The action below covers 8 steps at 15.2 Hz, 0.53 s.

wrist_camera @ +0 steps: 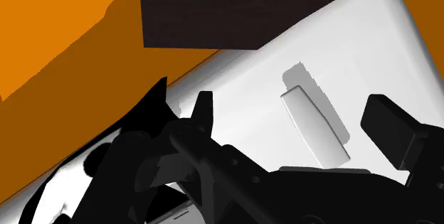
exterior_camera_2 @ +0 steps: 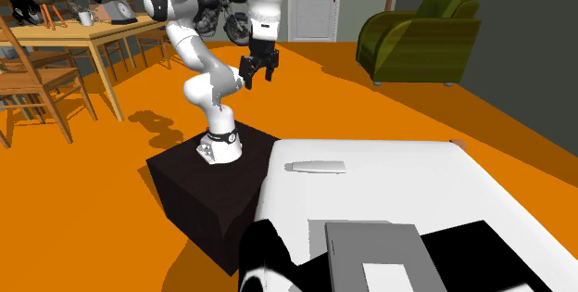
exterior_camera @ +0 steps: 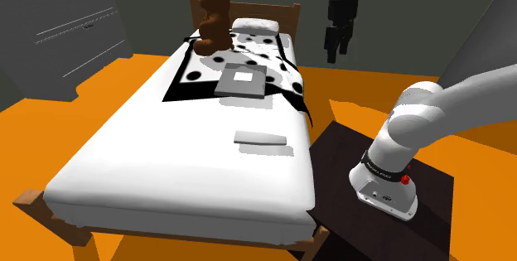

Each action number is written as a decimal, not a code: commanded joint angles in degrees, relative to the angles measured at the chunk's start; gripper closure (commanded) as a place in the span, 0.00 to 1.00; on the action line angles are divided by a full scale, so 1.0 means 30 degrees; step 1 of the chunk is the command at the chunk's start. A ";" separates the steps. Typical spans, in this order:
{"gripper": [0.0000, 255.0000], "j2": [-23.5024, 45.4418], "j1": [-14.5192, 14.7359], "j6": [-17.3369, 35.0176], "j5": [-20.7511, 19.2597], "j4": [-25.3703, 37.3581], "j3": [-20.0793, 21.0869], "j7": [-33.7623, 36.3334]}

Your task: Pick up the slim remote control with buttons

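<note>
My gripper (exterior_camera: 336, 50): fingers spread apart, holding nothing, high in the air.
Remote (exterior_camera: 260, 140): pale, flat on the bed (exterior_camera: 157, 164), well apart from me.

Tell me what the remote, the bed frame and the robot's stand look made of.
Remote: plain matte white, no buttons or texture drawn; material can't be told. Bed frame: brown, probably wood, dull finish. Stand: very dark brown with faint grain streaks, likely dark-stained wood, matte.

Orange floor (exterior_camera: 79, 114) w/ bed (exterior_camera: 166, 156), armchair (exterior_camera_2: 417, 40)
</note>
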 commanded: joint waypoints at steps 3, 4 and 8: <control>0.00 0.0281 0.0329 0.1525 0.0065 -0.0993 0.0062 -0.0421; 0.00 0.0467 0.0497 0.2300 0.0100 -0.1455 0.0096 -0.0630; 0.00 0.1535 0.1177 0.5492 0.0257 -0.3069 0.0257 -0.1460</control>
